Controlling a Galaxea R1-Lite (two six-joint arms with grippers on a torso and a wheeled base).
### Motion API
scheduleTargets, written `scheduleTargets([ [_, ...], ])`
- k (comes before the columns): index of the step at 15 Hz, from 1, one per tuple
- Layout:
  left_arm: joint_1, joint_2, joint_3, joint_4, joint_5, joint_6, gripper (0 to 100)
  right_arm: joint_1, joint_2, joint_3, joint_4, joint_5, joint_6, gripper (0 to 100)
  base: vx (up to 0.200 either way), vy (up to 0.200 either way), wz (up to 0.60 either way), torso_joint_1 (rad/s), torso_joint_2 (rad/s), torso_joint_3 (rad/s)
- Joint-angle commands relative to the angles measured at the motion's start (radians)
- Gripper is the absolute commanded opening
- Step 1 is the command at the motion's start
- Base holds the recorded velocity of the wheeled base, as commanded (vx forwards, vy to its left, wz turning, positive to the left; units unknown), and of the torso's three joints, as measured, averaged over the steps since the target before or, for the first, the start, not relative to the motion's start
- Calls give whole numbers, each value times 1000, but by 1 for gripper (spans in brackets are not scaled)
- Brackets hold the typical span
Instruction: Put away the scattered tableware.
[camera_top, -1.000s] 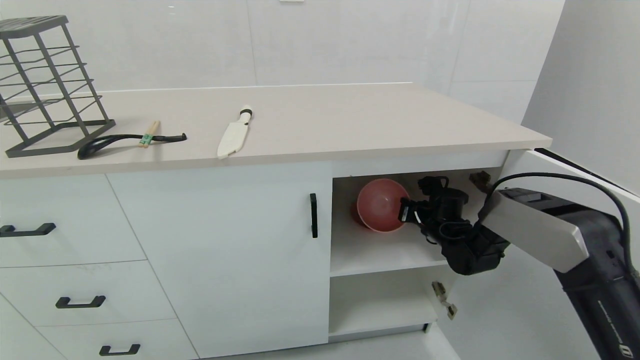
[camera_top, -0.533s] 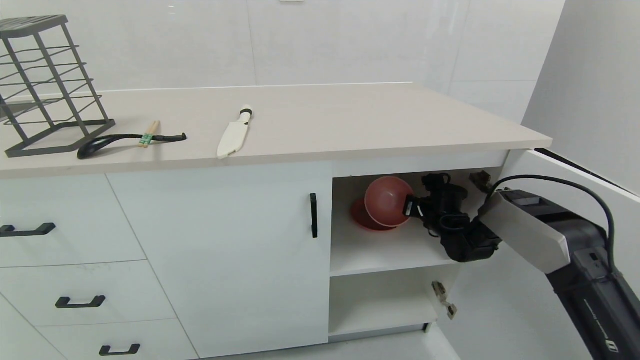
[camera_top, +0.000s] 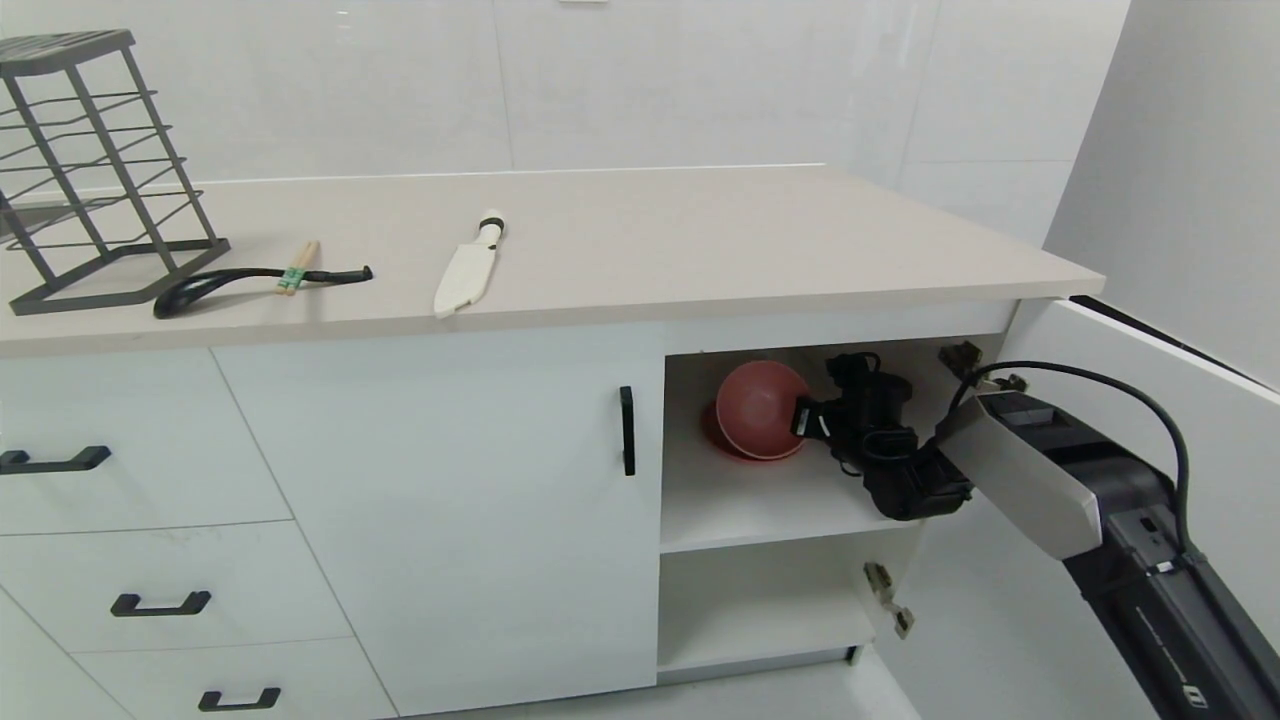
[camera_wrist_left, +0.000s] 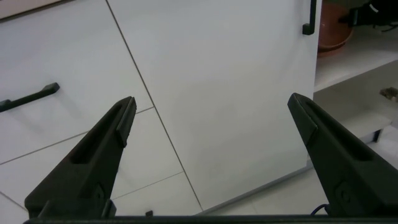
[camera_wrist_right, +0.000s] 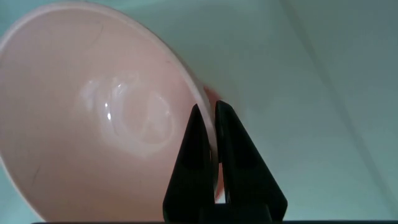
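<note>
Stowing step: right gripper (camera_wrist_right: 210, 112) has its jaws pinched on the rim of the pink bowl (camera_top: 757, 405), which is tilted by the red dish (camera_top: 716, 437) on the upper cabinet shelf (camera_top: 760, 515); next I'd level, lower, release; left gripper (camera_wrist_left: 211, 106) is wide open, empty.

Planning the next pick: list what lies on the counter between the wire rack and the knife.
Head view: a black ladle and a pair of chopsticks across its handle.

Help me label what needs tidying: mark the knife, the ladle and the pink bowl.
knife (camera_top: 466, 272): head view, middle of the blade.
ladle (camera_top: 250, 272): head view, middle of the handle.
pink bowl (camera_top: 755, 408): head view, centre of its body.
</note>
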Motion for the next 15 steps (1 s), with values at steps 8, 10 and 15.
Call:
scheduleTargets([
  [8,0,0,0,-1,0,-1,100,1,2,-5,14,-6,-4,100,0,0,0,0,0,0],
  [10,0,0,0,-1,0,-1,100,14,0,0,-40,-6,-3,100,0,0,0,0,0,0],
  [15,0,0,0,-1,0,-1,100,70,-24,145,-241,3,-10,100,0,0,0,0,0,0],
])
